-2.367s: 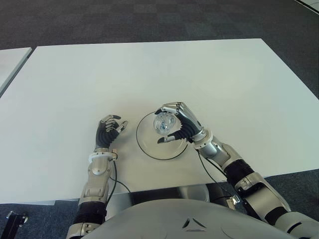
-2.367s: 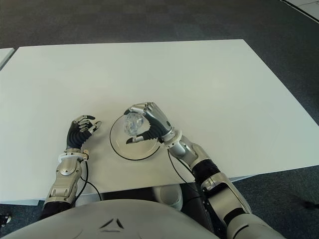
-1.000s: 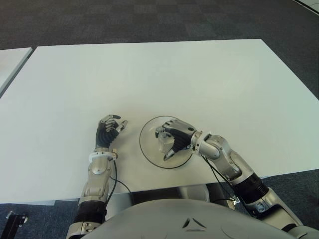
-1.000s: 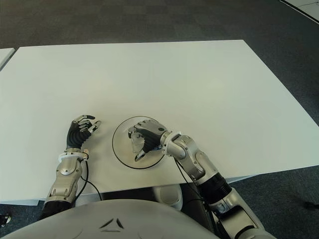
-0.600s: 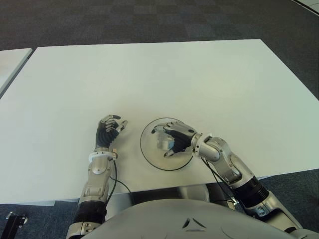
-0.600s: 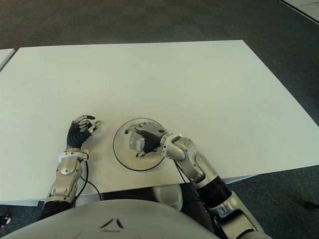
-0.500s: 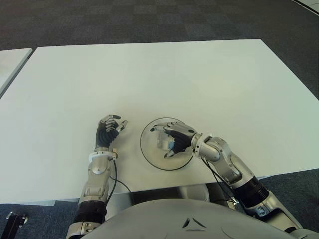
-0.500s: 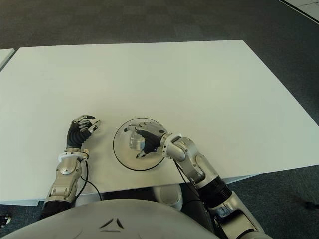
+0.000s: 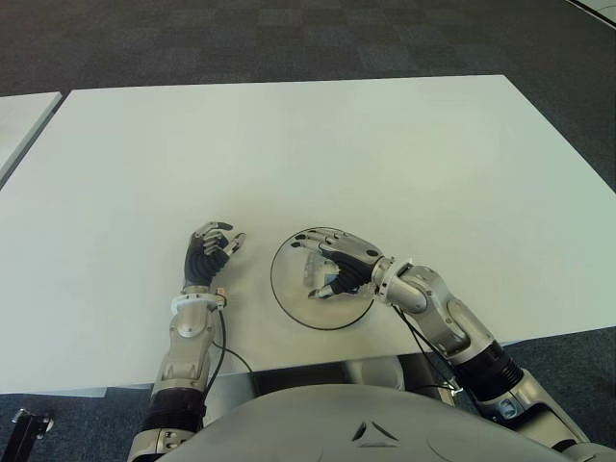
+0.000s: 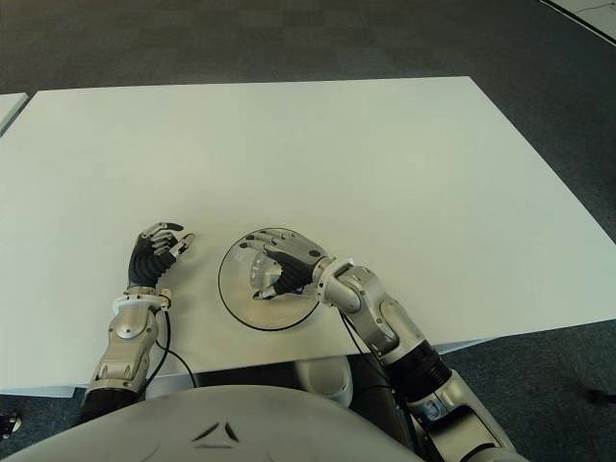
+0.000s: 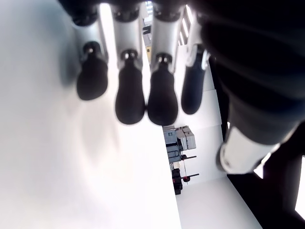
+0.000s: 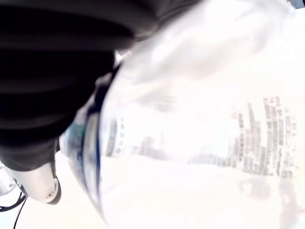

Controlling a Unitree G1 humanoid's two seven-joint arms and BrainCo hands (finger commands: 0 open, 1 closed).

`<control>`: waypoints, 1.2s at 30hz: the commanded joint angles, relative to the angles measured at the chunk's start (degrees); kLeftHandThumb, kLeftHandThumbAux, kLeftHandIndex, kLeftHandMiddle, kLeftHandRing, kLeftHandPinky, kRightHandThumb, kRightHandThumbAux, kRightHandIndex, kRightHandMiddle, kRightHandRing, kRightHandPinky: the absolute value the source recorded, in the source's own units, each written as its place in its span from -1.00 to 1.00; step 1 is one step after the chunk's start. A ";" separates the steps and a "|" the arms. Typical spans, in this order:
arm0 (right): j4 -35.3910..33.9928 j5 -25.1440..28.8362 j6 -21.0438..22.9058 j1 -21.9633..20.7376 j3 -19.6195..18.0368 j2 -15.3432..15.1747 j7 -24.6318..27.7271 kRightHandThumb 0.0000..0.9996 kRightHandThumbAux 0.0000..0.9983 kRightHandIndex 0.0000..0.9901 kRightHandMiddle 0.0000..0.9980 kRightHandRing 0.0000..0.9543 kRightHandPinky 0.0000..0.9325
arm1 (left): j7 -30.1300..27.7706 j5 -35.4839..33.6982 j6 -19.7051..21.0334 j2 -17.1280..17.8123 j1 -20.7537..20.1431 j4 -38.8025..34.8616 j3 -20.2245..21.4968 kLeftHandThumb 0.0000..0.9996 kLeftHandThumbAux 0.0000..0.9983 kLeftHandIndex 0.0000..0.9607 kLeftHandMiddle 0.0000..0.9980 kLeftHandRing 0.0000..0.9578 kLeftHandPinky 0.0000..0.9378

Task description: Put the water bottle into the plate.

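Two hands in view, one working. Left to right: my left hand (image 9: 210, 252) shows on the table (image 9: 289, 144) just left of the plate (image 9: 285, 293), fingers loosely curled, holding nothing, same place as in the earlier frames. The plate is clear with a dark rim, near the table's front edge. The water bottle (image 9: 315, 271) now lies on its side inside the plate; 2.4 s ago I held it upright above the plate, and since then I tipped it over and lowered it. My right hand (image 9: 345, 267) is over the bottle, fingers (image 10: 274, 244) now spread wider than 0.5 s ago, thumb underneath near the plate floor. The right wrist view shows the bottle label very close to the palm. Judgement: placement essentially done, release under way; whether contact is fully broken I cannot tell. Forearm comes in low from the right front.
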 commanded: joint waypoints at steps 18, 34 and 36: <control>-0.90 -3.01 1.57 1.98 -1.21 0.92 -4.05 -0.04 -0.39 -1.00 -1.00 -1.00 -1.00 | 0.48 0.55 0.92 -0.14 0.67 3.04 0.19 0.42 0.43 -0.09 0.45 0.46 0.49; 2.99 -0.32 -0.86 2.84 -9.13 2.90 -18.63 -0.86 -0.18 -1.00 -1.00 -1.00 -1.00 | 0.33 0.74 1.24 -0.20 0.85 2.44 0.00 0.42 0.43 -0.09 0.47 0.48 0.50; 3.43 1.50 -0.84 3.16 -9.81 3.96 -19.25 -0.91 -0.17 -1.00 -1.00 -1.00 -1.00 | 0.47 0.93 1.29 -0.14 0.86 2.46 -0.02 0.41 0.43 -0.09 0.47 0.48 0.49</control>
